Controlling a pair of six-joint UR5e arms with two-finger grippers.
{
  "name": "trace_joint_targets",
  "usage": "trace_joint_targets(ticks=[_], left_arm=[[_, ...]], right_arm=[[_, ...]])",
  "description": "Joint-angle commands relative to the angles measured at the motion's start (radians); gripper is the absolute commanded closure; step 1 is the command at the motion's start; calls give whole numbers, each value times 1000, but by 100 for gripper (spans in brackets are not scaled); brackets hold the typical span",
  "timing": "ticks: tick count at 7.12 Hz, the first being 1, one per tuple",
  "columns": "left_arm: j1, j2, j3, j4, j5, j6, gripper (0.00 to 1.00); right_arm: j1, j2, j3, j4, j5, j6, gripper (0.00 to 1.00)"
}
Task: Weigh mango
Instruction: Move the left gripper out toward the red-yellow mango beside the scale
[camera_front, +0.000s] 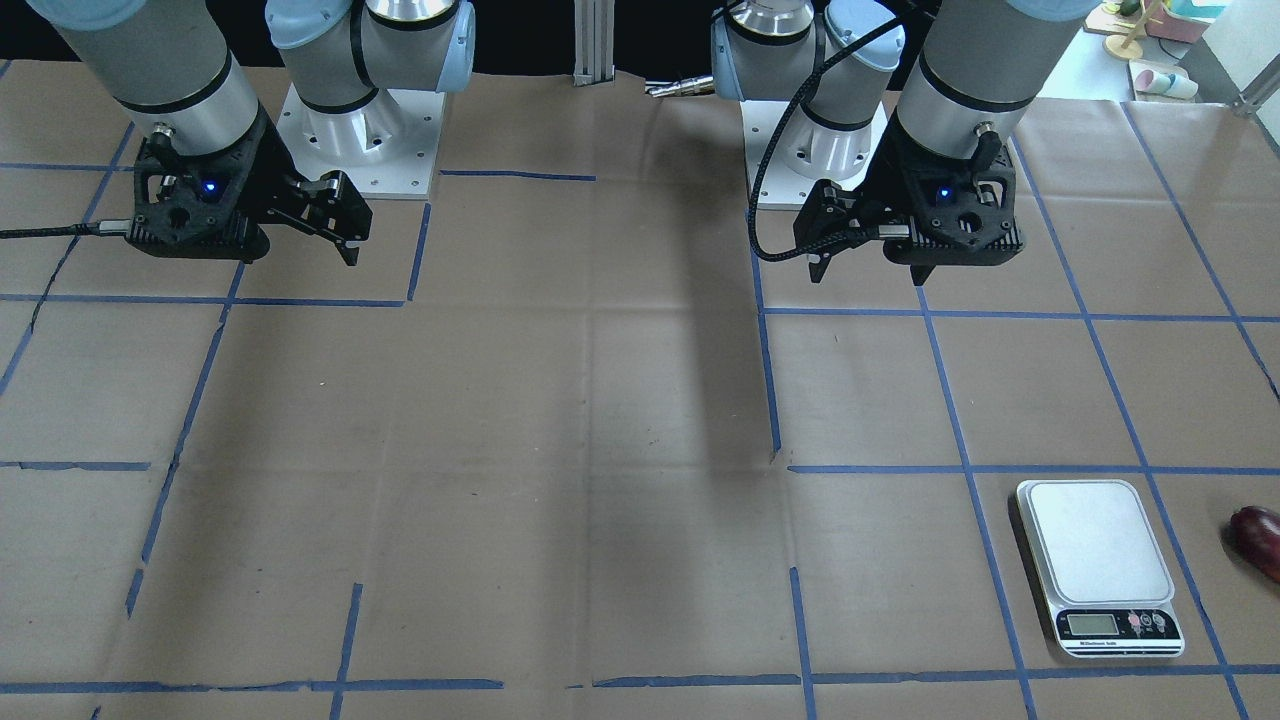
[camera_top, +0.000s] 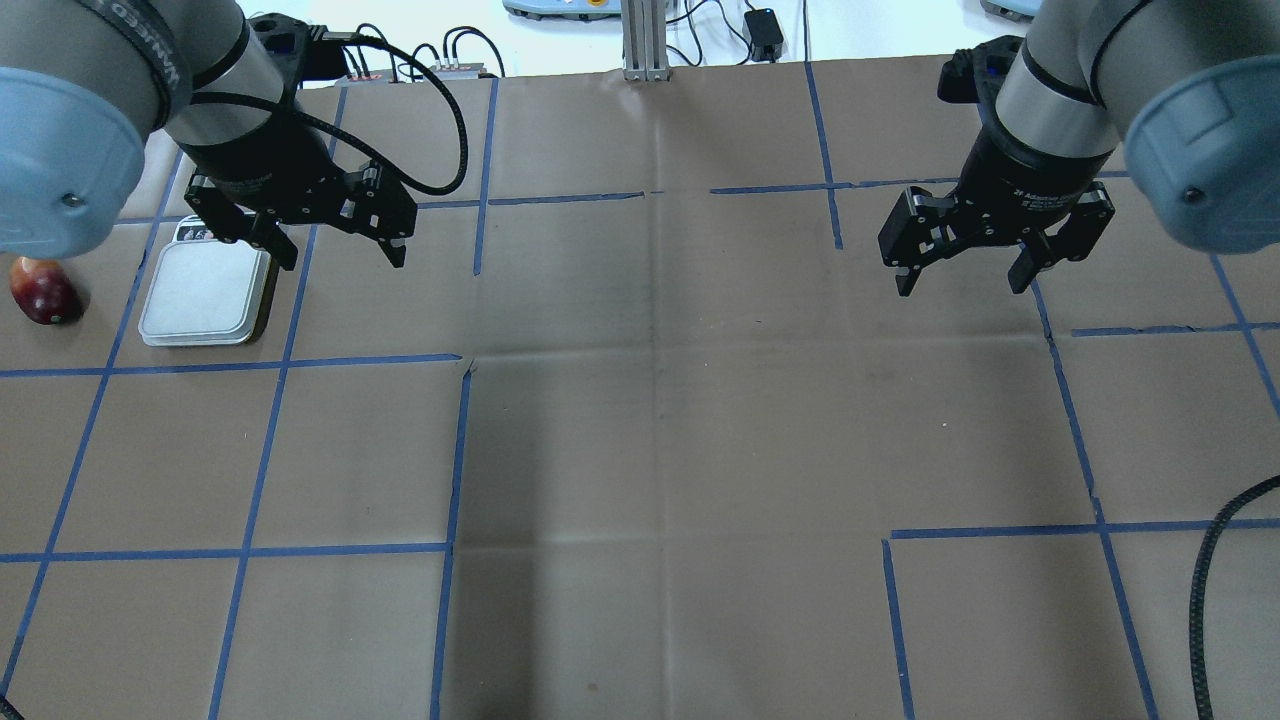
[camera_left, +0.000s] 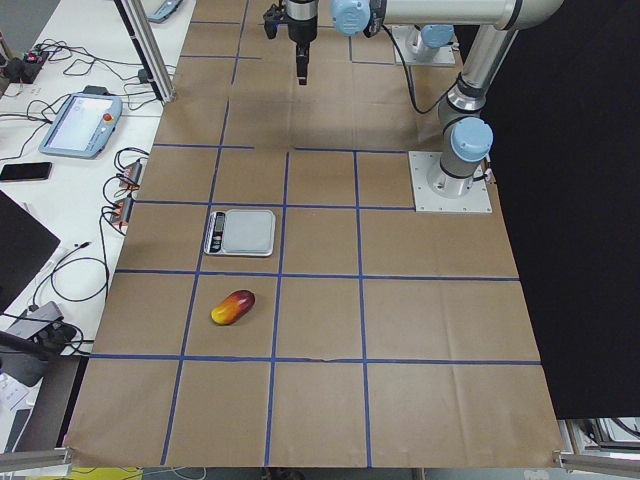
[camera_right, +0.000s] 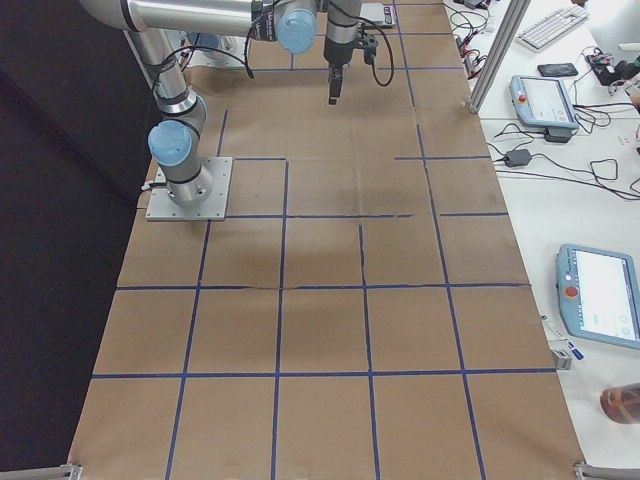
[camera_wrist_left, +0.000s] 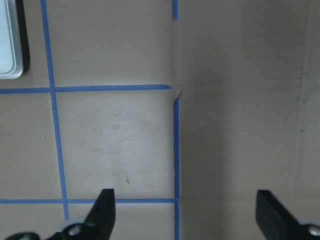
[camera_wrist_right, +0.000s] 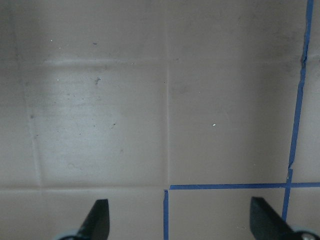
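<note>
The mango, dark red fading to yellow, lies on the brown paper at the table's far left; it also shows in the exterior left view and at the right edge of the front view. The silver scale sits beside it, platform bare. My left gripper is open and empty, hovering above the table just right of the scale. My right gripper is open and empty, high over the right half. The left wrist view shows open fingertips and the scale's corner.
Blue tape lines form a grid on the brown paper. The arms' base plates stand at the robot's side. Tablets and cables lie on the white bench beyond the table's far edge.
</note>
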Motion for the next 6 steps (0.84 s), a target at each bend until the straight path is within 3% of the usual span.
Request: trace_joint_targets(ticks=[1, 4, 6], left_arm=[[0, 2, 1, 2, 1, 0, 0], [1, -2, 14, 8, 8, -2, 0], [72, 5, 34, 12, 4, 9, 0]], right_arm=[[0, 1, 0, 0, 0, 0, 0], [0, 1, 0, 0, 0, 0, 0], [0, 1, 0, 0, 0, 0, 0]])
